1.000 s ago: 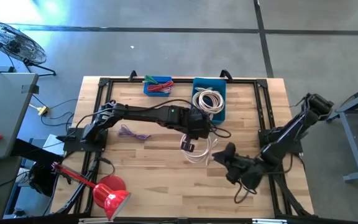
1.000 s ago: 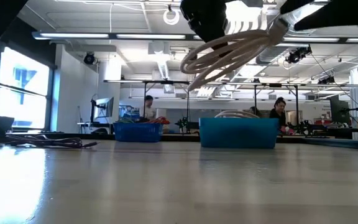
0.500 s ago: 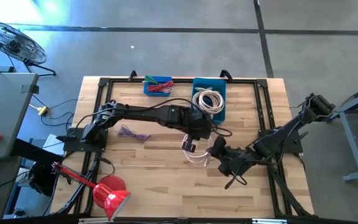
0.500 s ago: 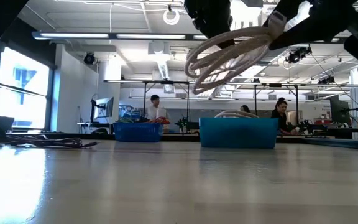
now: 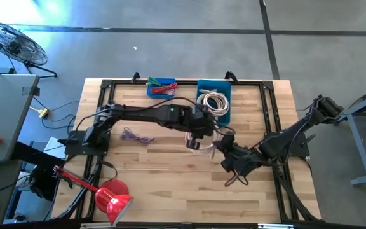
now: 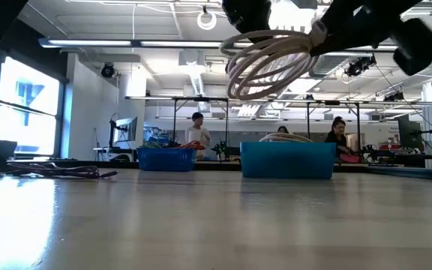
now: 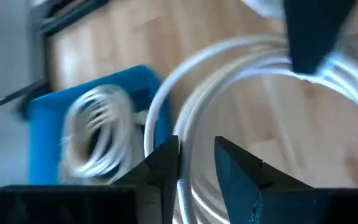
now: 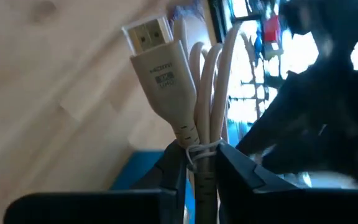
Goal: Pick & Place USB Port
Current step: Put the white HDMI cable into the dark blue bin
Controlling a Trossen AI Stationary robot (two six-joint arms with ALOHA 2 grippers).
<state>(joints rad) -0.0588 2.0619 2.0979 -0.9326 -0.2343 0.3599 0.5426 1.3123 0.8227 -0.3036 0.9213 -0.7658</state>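
Fingers of both grippers are around the coiled white cable (image 6: 268, 64): left gripper (image 7: 194, 163) opening on a loop, right gripper (image 8: 197, 163) clamping below its plug, aloft near the blue plastic bin (image 5: 223, 114). Carry step; next, judging, easing over that bin before letting go.

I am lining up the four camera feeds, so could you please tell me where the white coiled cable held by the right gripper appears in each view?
High view: white coiled cable mid-table, between left gripper and right gripper.
Low view: cable hangs at top centre, above the table.
Left wrist view: loops fill the picture.
Right wrist view: bundle and plug at centre.
Shared landmark: the blue bin.
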